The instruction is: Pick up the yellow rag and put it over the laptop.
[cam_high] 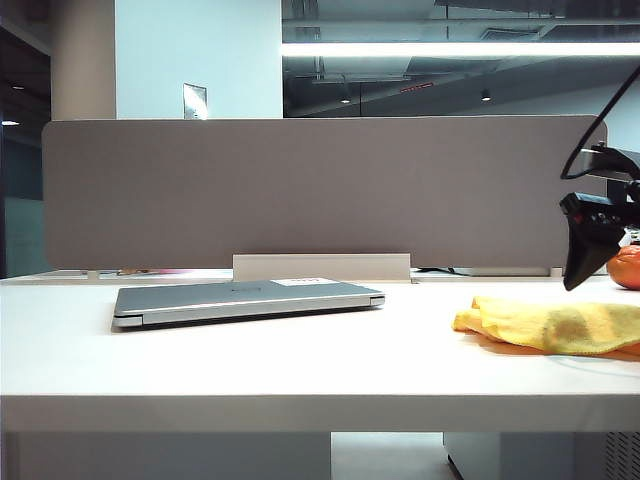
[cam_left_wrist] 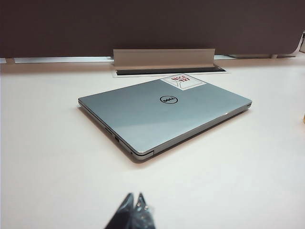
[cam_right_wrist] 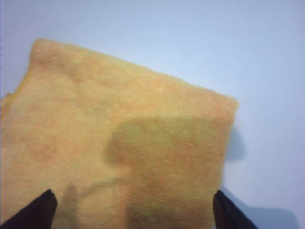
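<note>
Hovering right above the yellow rag (cam_right_wrist: pixel 119 138) is the right gripper (cam_right_wrist: pixel 131 210), jaws spread wide, one fingertip (cam_right_wrist: pixel 33 212) over the cloth and the other right by its edge, with nothing between them but the rag's surface below. No contact that can be made out; the gripper's shadow falls dark across the fabric.

From the exterior camera, the rag (cam_high: pixel 555 325) lies crumpled on the white table (cam_high: pixel 300 360), well off to the right of the laptop (cam_high: pixel 245 300), near the table's right end. The right arm's black gripper (cam_high: pixel 585 240) hangs over it, and a round orange fruit (cam_high: pixel 627 267) sits just behind the rag, partly hidden by the arm.

And the laptop itself (cam_left_wrist: pixel 164 112): closed, flat, silver-grey lid up, logo (cam_left_wrist: pixel 168 99) in the middle and a white sticker (cam_left_wrist: pixel 183 81) at the back corner. It sits in front of the long grey divider panel (cam_high: pixel 320 190), just ahead of a pale bracket (cam_high: pixel 322 267) at the panel's foot.

The left gripper (cam_left_wrist: pixel 133 212) is parked well above the table, short of the laptop's near corner, well apart from it; its dark fingertips show pressed together, holding nothing.
</note>
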`<state>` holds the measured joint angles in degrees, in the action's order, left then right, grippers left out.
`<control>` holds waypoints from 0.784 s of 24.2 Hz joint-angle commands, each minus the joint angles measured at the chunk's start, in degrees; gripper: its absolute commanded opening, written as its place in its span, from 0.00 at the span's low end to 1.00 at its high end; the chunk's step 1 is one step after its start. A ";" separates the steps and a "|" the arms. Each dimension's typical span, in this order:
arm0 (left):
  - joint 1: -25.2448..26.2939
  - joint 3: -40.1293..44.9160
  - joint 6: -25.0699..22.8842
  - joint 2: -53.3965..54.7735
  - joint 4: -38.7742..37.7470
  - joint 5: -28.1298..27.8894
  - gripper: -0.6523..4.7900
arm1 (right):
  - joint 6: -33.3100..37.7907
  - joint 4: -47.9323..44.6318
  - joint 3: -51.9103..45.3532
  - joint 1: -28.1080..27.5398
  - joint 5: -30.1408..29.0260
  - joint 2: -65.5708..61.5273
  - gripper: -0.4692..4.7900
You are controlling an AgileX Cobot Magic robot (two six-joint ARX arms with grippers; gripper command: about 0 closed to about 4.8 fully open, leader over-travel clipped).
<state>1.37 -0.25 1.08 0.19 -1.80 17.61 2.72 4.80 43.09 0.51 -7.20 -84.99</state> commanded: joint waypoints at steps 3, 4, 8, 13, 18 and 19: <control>0.02 -0.20 0.00 0.04 0.44 0.42 0.11 | -0.17 -0.90 0.26 -0.35 2.21 -0.15 1.00; 0.02 -0.20 0.00 0.04 0.57 0.44 0.11 | -0.17 -0.98 0.26 -0.33 2.19 -0.48 1.00; 0.02 -0.20 0.00 0.04 0.63 0.42 0.11 | -0.09 -1.42 0.28 -0.31 2.12 -2.54 1.00; 0.02 -0.20 0.00 0.04 0.63 0.42 0.11 | 0.26 -1.86 0.28 -0.17 1.03 -4.50 1.00; 0.02 -0.20 -0.02 0.04 0.63 0.35 0.11 | 0.26 -3.39 0.28 -0.13 1.03 -4.50 0.75; 0.02 -0.20 0.00 0.04 0.63 0.24 0.11 | 0.24 -3.43 0.28 -0.13 0.87 -4.50 0.50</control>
<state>1.37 -0.27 1.08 0.19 -1.98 17.61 2.98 2.31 43.11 0.30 -6.07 -89.65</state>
